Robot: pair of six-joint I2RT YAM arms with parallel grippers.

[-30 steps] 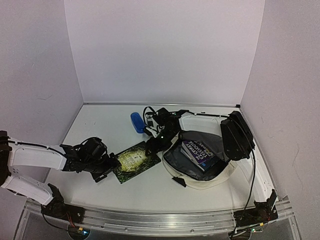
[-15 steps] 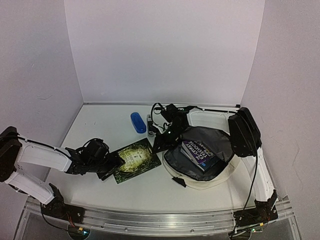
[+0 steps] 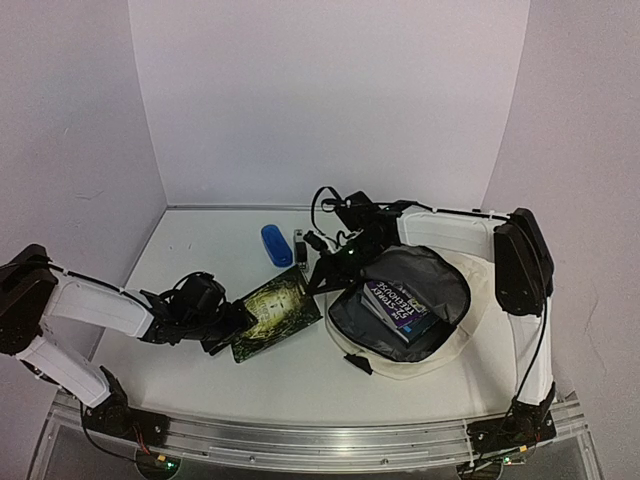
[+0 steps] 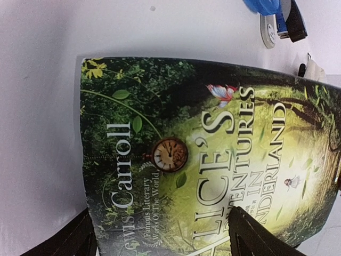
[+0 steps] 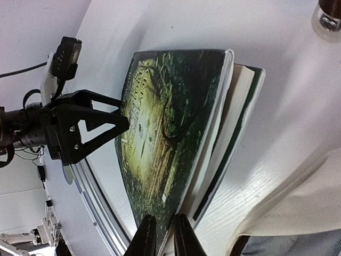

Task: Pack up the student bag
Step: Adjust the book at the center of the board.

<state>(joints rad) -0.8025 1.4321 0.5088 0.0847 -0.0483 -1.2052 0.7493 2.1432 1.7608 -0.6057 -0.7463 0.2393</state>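
The student bag (image 3: pixel 455 345), cream with a dark grey lining, lies open at the right with a purple book (image 3: pixel 396 304) inside. A green "Alice's Adventures in Wonderland" book (image 3: pixel 273 313) lies left of it, its bag-side edge raised. My right gripper (image 3: pixel 322 275) is shut on the book's front cover (image 5: pixel 160 122) at that edge, and the cover is parted from the pages (image 5: pixel 234 106). My left gripper (image 3: pixel 218 328) is open at the book's near-left edge. One of its fingers (image 4: pixel 250 234) is over the cover (image 4: pixel 213 138) and the other (image 4: pixel 80 240) is beside the book on the table.
A blue case (image 3: pixel 275 244) and a small black-and-white device (image 3: pixel 298 243) lie behind the book; both show at the top of the left wrist view, the case (image 4: pixel 264 5) and the device (image 4: pixel 279 24). White walls close in the table on three sides. A metal rail (image 3: pixel 320 435) runs along the near edge.
My right arm has swung out over the bag, and its gripper has raised the book's bag-side edge. My left gripper has moved in to the book's left edge.
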